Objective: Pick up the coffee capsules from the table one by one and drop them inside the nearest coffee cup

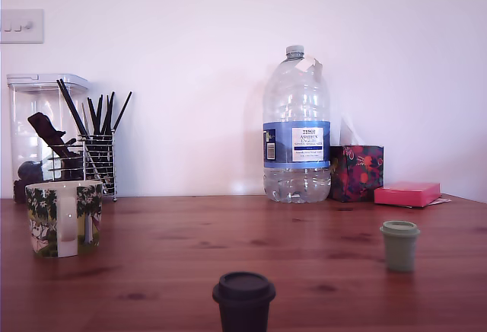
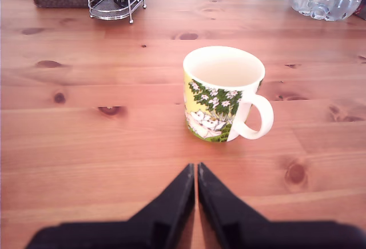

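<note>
Wrist view: claw [image 2: 196, 169] clenched, empty; mug [image 2: 223, 92] just ahead, bare table [image 2: 86, 135] around.

On the bench [image 1: 228, 248] I have the coffee cup [image 1: 64, 217] at the exterior view's left, with the wire holder [image 1: 99, 164] and canister [image 1: 38, 130] behind it. One capsule [image 1: 243, 300] sits nearest the camera at centre; the other capsule [image 1: 399, 245] stands well apart toward the right. Behind, against the wall, the water bottle [image 1: 296, 126] stands left of the tissue box [image 1: 356, 172], then the flat box [image 1: 407, 193].
</note>
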`<state>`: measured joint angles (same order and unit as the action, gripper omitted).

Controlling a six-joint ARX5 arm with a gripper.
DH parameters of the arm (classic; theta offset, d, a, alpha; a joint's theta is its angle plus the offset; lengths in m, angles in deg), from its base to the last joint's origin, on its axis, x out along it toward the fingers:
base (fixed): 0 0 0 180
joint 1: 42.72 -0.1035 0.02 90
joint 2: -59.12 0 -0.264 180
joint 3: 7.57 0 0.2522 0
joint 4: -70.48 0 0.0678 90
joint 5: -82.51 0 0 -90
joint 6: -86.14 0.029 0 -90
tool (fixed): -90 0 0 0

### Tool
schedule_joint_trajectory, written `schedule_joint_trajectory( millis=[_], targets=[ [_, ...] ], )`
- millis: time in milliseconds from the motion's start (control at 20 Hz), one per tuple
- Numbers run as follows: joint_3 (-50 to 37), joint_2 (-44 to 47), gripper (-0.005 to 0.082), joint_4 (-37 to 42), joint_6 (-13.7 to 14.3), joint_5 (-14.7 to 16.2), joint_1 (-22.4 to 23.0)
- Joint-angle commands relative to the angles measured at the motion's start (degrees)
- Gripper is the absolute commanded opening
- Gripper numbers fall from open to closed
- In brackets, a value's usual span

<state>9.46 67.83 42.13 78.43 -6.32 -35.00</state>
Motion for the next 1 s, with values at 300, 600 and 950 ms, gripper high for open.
schedule_joint_trajectory(
  millis=[300, 600, 950],
  targets=[
    [-1.2, -0.5, -0.0019, 0.9, 0.2, -0.1, -0.1],
    [-1.1, -0.5, -0.0019, 5.3, 0.2, 3.2, 0.0],
    [4.1, -0.4, -0.0019, 10.0, 0.2, 10.8, 3.8]
  ],
)
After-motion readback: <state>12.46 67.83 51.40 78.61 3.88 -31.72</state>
